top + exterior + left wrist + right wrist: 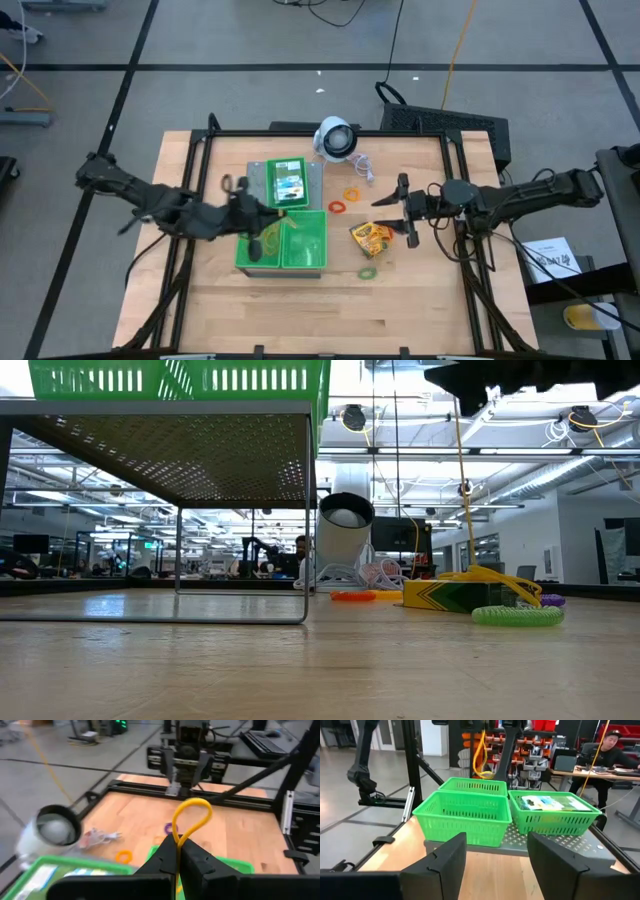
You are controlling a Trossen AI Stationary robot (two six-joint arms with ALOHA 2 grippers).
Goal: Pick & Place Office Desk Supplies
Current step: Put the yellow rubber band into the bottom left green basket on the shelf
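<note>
Left gripper [262, 222] clenched on yellow rubber band [190, 817] over green trays [303, 262]. Right gripper [401, 212] released beside crayon box [371, 237], table's 3 o'clock. One flat green pack binned; loose bands [341, 206] left.

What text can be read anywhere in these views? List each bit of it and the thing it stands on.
No text reads clearly in any view.
Crayon box on the table: print on its faces, too small and blurred to read.
Flat green pack in the green tray: printed top, illegible.
Sheet of paper beside the table: dark lines of print, too small to read.
Orange storage bins in the room behind: no labels can be made out.
</note>
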